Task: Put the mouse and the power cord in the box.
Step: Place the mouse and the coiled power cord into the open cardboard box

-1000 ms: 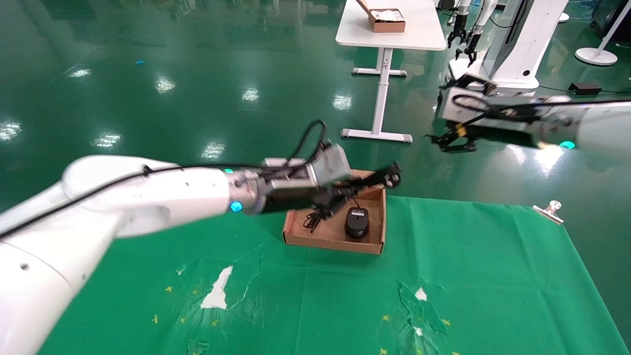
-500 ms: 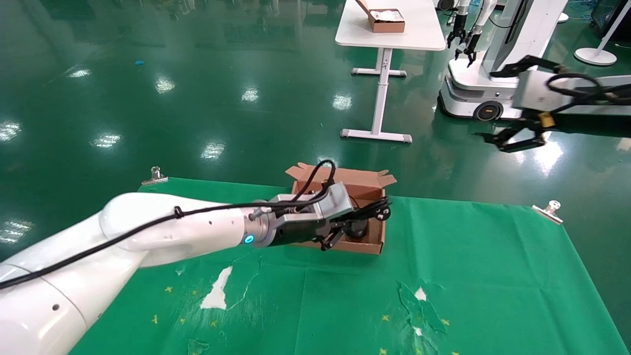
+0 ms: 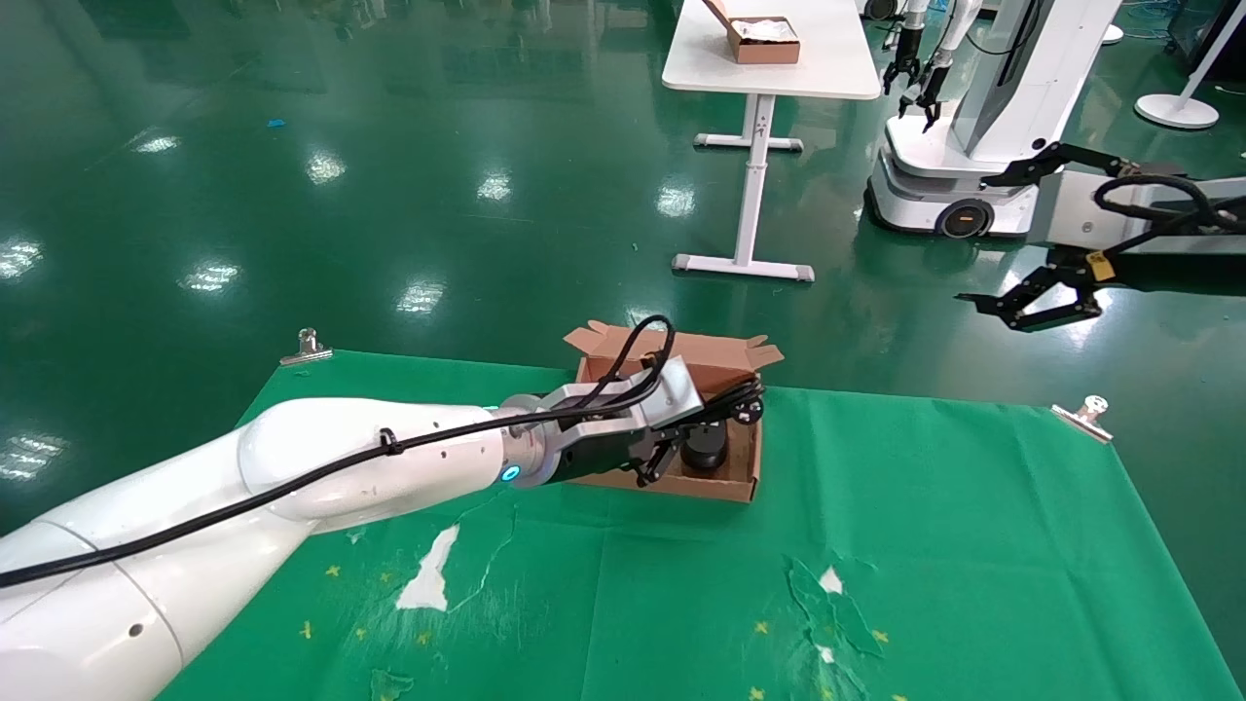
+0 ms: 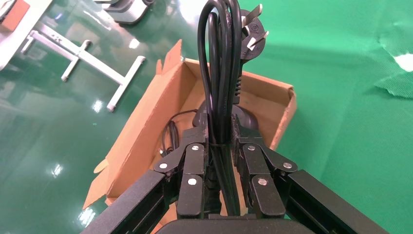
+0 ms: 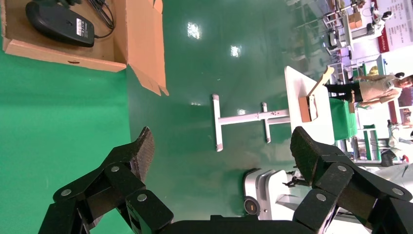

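The task looks about half done: the mouse [image 5: 59,24] already lies inside the box [image 3: 725,485], with its pale label facing up and its thin cable gathered beside it on the cardboard floor, while the power cord [image 4: 220,73] is not yet released. The left pincer [image 3: 672,450] is clamped on the cord, its fingers [image 4: 191,165] pressed on both sides of the folded bundle, and it hangs low over the box, just above the mouse. The cord is thick and black, folded in several long loops held by a thin tie, and its three-pin plug [image 4: 253,36] points past the far wall of the box, over the green cloth of the worktop [image 3: 925,545]. What is left, in my judgement, is to lower the bundle, open the fingers and leave it beside the mouse; the loops seem stiff, so one end may rest on the box edge. The right pincer [image 3: 1037,300] is held high, well apart from the box and off to the right above the floor, with its fingers wide apart and nothing between them
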